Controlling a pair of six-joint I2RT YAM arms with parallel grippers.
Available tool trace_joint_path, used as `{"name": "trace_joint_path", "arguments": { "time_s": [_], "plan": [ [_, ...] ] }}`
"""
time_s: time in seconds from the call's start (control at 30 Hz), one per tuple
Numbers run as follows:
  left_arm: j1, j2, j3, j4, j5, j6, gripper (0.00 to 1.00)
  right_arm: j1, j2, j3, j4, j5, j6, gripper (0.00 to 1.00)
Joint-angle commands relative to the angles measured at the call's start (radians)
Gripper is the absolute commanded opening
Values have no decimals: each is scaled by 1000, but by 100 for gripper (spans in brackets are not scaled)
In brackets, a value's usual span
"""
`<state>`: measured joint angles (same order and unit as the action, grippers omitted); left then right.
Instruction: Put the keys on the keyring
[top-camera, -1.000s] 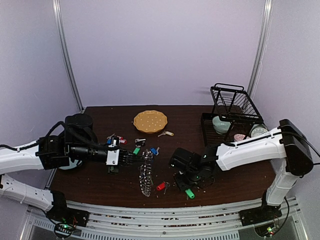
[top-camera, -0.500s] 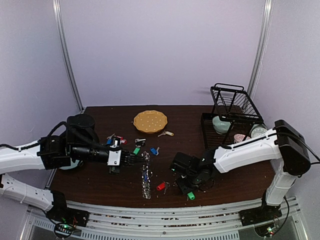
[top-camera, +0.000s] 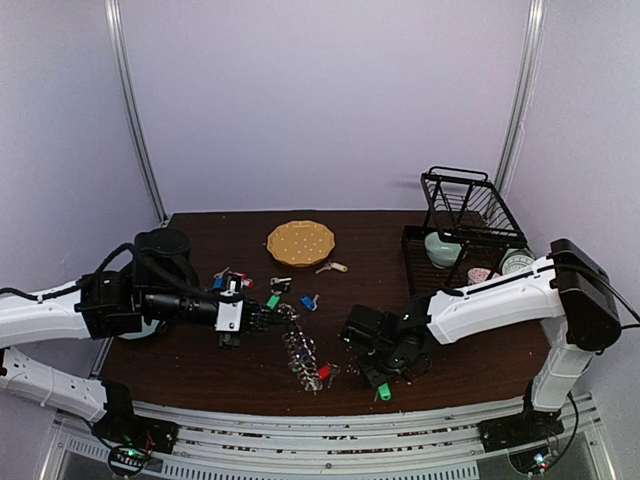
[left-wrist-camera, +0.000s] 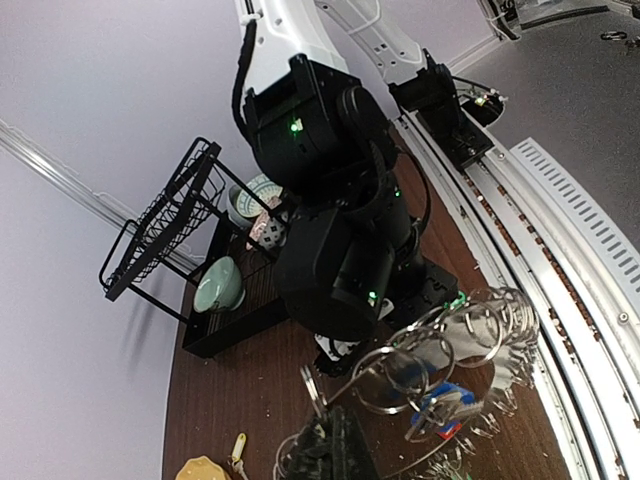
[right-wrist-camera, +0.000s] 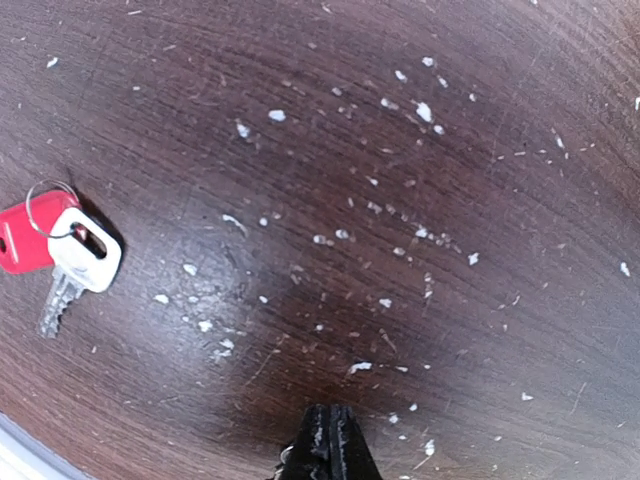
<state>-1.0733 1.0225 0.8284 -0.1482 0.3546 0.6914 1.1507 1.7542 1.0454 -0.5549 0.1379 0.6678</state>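
Left gripper (top-camera: 265, 318) is clamped on one end of the keyring (top-camera: 300, 352), which trails from the fingertips toward the near edge at the table's middle, its fringe of keys touching the wood. Right gripper (right-wrist-camera: 328, 412) sits low just right of it with its jaws pressed together. A green-tagged key hangs at the fingertips, with a bit of its metal showing there.

The likeliest trouble is a missed pick. The red-tagged key (right-wrist-camera: 60, 255) lies flat on the table (right-wrist-camera: 420, 150), apart from the closed fingers, so a lift now would probably bring up only the green-tagged one. The ring is held by a narrow bite on wire, so it may twist or slip if it is tugged. Its dangling keys could also drag the red-tagged key sideways. The green-tagged key (top-camera: 381, 392) is held close to the near edge and moves with the right gripper.

More loose keys (top-camera: 308, 300) lie scattered farther back, left of centre. The dish rack (top-camera: 470, 200) at far right holds a pale green bowl (top-camera: 440, 248) and what look like two more pieces of crockery. The yellow plate (top-camera: 300, 241) carries nothing visible.
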Motion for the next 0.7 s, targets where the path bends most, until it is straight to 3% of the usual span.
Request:
{"name": "trace_joint_path", "arguments": {
  "time_s": [0.0,0.13,0.37,0.53,0.67],
  "plan": [
    [-2,-2,0,95,2,26,0,-3,-40,24,-51,50,-23,0],
    [-2,10,9,101,1,57,0,-62,-164,-5,22,-39,-115,0],
    [-4,75,55,35,12,156,0,-129,-496,-70,283,-439,-397,0],
    [-41,112,83,26,-57,232,0,-126,-538,-29,370,-603,-482,0],
    [-108,122,73,51,-192,309,0,-99,-495,81,273,-623,-562,0]
  ]
}}
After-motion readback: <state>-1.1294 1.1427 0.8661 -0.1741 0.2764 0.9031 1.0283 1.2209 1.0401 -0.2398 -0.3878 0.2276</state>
